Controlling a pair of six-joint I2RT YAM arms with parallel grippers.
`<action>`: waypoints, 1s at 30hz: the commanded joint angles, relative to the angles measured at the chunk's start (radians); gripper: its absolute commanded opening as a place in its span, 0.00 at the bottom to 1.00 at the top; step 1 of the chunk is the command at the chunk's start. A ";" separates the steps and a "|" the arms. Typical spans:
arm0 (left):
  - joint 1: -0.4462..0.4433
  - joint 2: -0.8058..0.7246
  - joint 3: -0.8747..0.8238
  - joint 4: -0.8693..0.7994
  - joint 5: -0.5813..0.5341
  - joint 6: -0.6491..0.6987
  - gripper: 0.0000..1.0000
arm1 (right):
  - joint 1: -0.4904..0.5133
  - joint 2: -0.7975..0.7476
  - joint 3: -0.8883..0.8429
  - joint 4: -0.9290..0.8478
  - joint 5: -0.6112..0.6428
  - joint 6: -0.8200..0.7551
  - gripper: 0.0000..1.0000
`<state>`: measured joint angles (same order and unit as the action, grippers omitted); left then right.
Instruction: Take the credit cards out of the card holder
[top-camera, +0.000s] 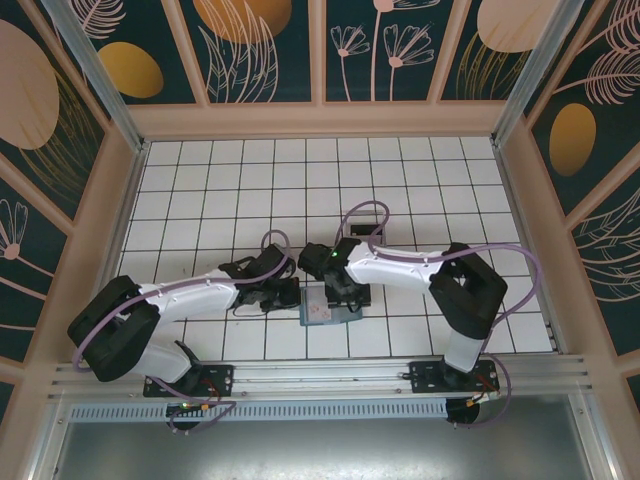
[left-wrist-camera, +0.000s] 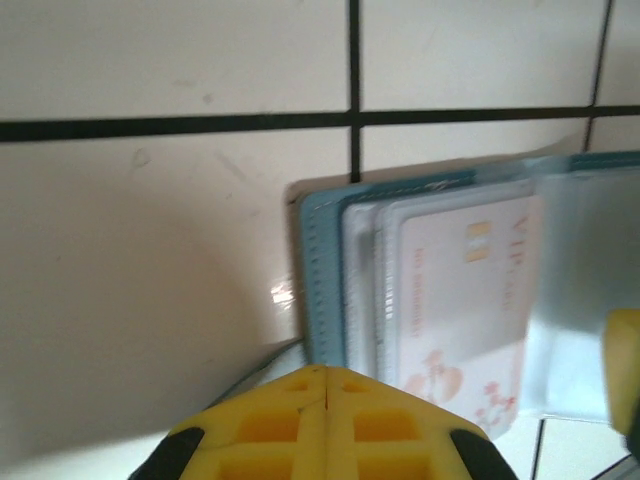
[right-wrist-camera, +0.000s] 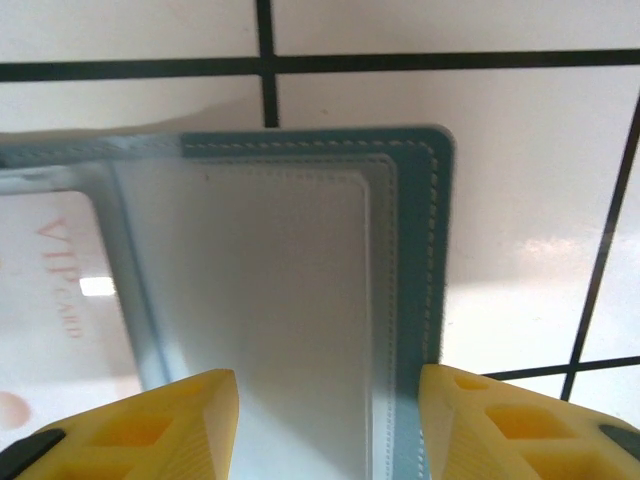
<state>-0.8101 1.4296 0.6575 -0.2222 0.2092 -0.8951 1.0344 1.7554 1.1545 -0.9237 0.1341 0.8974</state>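
One card holder (top-camera: 328, 314) lies open on the white tiled table (top-camera: 420, 180), near its front edge, with the two grippers meeting over it. From above, the left gripper (top-camera: 287, 294) sits at the holder's left side and the right gripper (top-camera: 340, 300) over its top. That view shows a card only faintly.

The left wrist view shows what the overhead one misses: the left gripper (left-wrist-camera: 325, 400) has its yellow fingers pressed together, with nothing visible between them. Just beyond them is the holder's teal stitched edge (left-wrist-camera: 318, 270). One pale card (left-wrist-camera: 455, 300) with pink "VIP" lettering sits under stacked clear sleeves.

In the right wrist view, the right gripper (right-wrist-camera: 325, 385) is partly open, one finger on each side of a clear sleeve panel. The same card (right-wrist-camera: 50, 290) shows at the left.
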 joint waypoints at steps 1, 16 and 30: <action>0.000 -0.001 0.040 -0.035 0.014 0.012 0.01 | -0.021 -0.063 -0.047 0.013 0.032 0.024 0.51; -0.003 0.026 0.145 -0.089 0.034 0.027 0.01 | -0.077 -0.166 -0.200 0.134 -0.011 -0.001 0.49; -0.003 0.036 0.139 -0.073 0.037 0.021 0.01 | -0.082 -0.210 -0.076 0.118 -0.022 -0.028 0.46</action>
<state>-0.8104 1.4689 0.7906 -0.2848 0.2314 -0.8837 0.9607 1.5623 1.0451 -0.7933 0.1081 0.8848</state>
